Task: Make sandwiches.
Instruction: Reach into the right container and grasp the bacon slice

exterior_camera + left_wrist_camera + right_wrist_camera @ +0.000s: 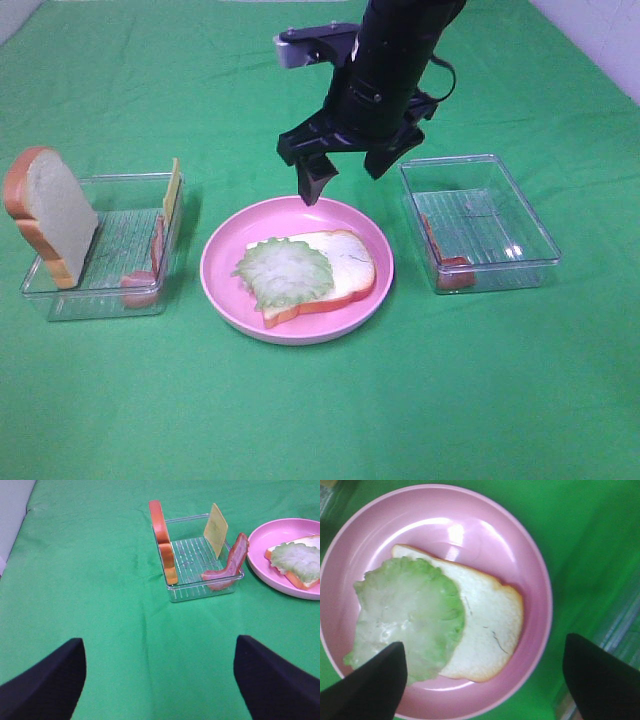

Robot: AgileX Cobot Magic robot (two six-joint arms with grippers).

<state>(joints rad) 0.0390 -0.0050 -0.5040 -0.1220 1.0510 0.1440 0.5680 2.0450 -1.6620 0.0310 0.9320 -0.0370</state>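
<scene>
Two black fingers spread wide on the right gripper (348,172), nothing between them. The arm comes down steeply from the top of the high view and hangs over the far rim of the plate (218,262), its wrist camera looking straight down on the food. Over on the other side the left gripper (160,680) is open-jawed too, empty, high over bare green cloth (90,580) near the left tray (200,592). On the plate the sandwich is only part built: one bread slice (340,262) lies flat, white face up with orange-brown crust, and a pale green lettuce leaf (280,272) covers its left half, ruffled edge spilling past the crust. The left tray holds a second slice (50,215) standing on edge, a yellow cheese square (172,190) against the wall and a reddish bacon strip (140,283), and another strip (455,272) sits in the right tray (480,230).
</scene>
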